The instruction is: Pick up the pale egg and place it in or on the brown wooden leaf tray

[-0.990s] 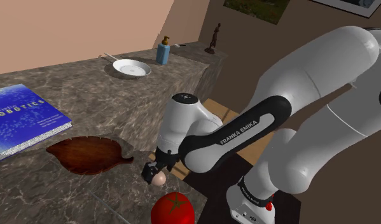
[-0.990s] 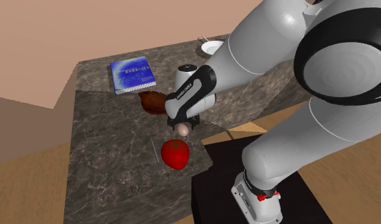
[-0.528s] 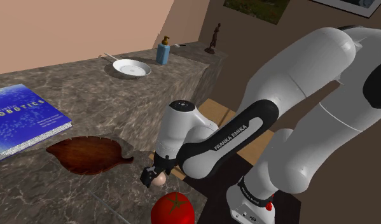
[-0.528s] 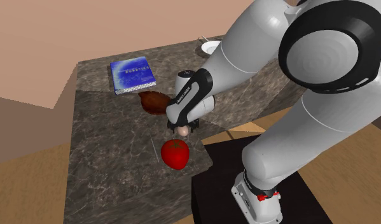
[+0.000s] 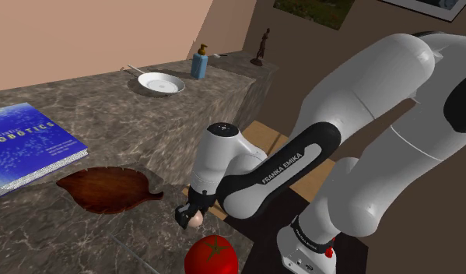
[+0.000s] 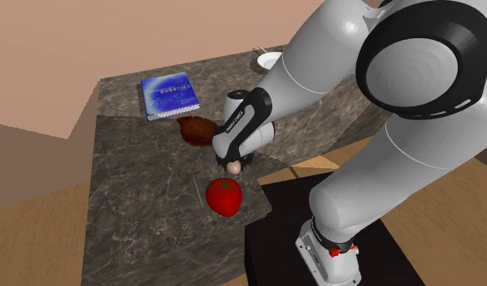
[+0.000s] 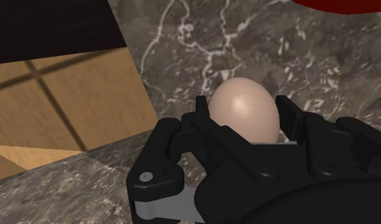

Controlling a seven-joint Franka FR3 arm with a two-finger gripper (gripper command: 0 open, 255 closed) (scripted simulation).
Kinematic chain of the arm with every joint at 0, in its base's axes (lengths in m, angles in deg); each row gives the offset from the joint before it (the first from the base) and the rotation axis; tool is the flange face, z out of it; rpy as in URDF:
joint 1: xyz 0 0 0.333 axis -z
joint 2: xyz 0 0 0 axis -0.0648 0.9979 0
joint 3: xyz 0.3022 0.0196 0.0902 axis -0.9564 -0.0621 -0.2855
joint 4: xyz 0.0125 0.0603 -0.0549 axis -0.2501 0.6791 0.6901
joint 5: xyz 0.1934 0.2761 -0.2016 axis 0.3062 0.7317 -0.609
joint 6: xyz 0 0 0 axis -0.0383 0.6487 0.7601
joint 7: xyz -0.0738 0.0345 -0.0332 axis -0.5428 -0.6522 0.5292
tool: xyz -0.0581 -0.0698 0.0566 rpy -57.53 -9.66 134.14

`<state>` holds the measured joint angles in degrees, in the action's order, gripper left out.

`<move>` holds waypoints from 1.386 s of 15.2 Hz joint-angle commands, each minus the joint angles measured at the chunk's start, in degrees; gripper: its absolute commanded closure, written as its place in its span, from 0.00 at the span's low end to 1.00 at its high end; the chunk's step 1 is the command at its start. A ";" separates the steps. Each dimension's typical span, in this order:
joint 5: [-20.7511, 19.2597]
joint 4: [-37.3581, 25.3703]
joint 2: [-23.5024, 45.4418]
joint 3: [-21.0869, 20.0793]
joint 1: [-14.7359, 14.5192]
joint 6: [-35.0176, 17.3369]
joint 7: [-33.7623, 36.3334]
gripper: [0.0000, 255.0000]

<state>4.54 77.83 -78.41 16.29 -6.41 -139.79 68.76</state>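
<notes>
— What had changed in the shoulder view?

— Over the last second my arm had sunk, bringing my gripper (image 5: 190, 216) down over the pale egg (image 5: 197, 222). The egg lay on the marble counter (image 5: 145, 117) near the edge by my stand, just beside the tomato (image 5: 213, 255). The brown leaf tray (image 5: 106, 189) sat further in, near the blue robotics book (image 5: 25, 144).

— And the second exterior view?

— The gripper (image 6: 236, 165) had barely moved in the last half second, so I judged the approach finished. The egg (image 6: 234, 167) hadn't been lifted. Bare counter (image 6: 136, 203) lay between it and the tray (image 6: 197, 130).

— The wrist view?

— My fingers (image 7: 201, 109) pressed the egg (image 7: 244, 114) from both sides, gripping it. The counter's edge dropped to the wooden floor (image 7: 68, 95) just beside it, so I thought lifting straight up was safest.
</notes>
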 commanded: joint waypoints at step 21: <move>3.25 -2.54 -14.19 2.51 -1.67 16.42 -1.78 1.00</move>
<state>7.77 75.52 -91.73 18.50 -8.07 -124.52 67.13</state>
